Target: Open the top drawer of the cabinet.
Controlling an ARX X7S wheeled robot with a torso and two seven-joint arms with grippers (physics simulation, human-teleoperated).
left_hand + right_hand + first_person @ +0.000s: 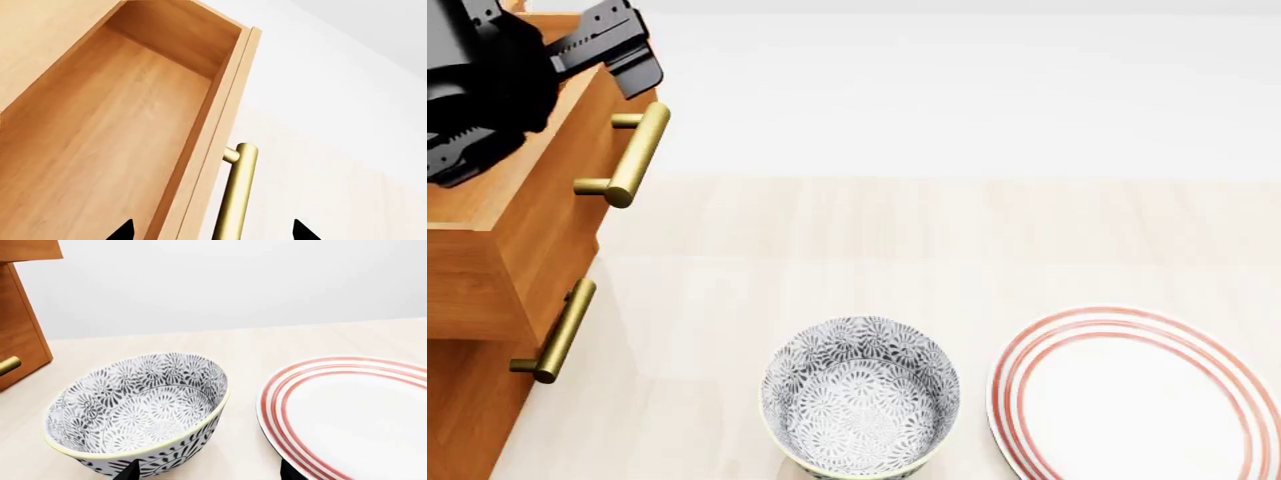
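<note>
Beside one cabinet [507,240]: one bowl [860,398], one plate [1134,395].

Head overhead; wrists close (seemingly low).

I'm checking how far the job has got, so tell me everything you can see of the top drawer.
The top drawer is an orange-brown wooden box with a paler wood inside, and nothing shows in it. It stands pulled out, its front jutting past the drawer below in the head view. One brass bar handle sits on two short posts on its front. The left pincer is open, its fingertips either side of the handle; contact cannot be told.
</note>
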